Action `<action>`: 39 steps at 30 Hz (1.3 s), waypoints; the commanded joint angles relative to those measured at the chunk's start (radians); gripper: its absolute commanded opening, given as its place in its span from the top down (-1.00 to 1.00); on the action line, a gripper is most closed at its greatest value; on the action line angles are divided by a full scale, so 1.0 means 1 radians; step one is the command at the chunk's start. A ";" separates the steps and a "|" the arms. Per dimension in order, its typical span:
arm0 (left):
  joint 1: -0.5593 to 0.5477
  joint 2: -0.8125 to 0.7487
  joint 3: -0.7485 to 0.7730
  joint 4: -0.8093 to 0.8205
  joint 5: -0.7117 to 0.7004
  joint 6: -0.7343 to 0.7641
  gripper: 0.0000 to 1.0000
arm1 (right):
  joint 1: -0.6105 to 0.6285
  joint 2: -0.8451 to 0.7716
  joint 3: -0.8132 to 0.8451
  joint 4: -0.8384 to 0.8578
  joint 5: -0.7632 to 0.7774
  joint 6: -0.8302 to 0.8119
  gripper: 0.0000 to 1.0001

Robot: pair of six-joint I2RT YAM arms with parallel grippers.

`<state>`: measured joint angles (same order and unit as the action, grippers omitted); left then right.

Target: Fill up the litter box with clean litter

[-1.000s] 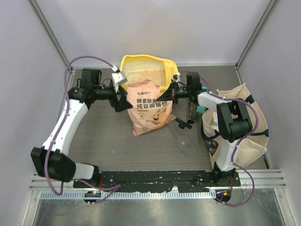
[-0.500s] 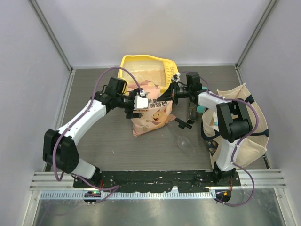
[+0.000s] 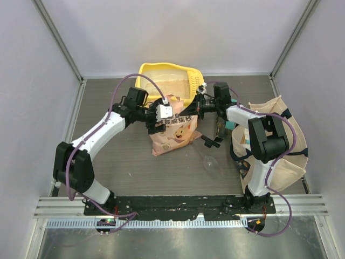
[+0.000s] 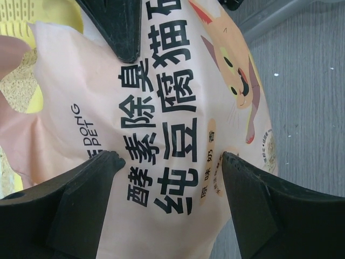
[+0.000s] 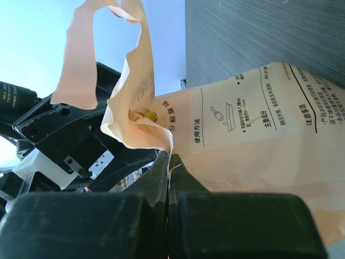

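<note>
Now: bag (image 3: 173,132) stands on the table (image 3: 108,156) against the near rim of the litter box (image 3: 144,73), its torn top leaning over the tray, where pale litter (image 3: 161,85) lies. Left gripper (image 4: 170,162) sits over the bag's printed face, jaws spread wide to either side of it; contact with the bag not clear. Right gripper (image 5: 168,162) has its jaws pressed together, pinching the bag's torn top edge; tote (image 3: 283,145) lies at the table's right side.
</note>
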<state>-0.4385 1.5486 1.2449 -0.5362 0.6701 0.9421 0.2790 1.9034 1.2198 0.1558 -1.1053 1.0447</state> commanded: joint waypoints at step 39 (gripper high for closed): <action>0.215 0.067 -0.282 1.032 0.146 -1.809 -0.94 | -0.026 -0.012 0.076 0.018 -0.053 -0.020 0.98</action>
<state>-0.2142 1.5768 0.9493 0.2665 0.7361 -0.7094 0.2668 1.9141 1.2366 0.1478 -1.1069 1.0302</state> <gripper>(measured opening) 0.986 0.036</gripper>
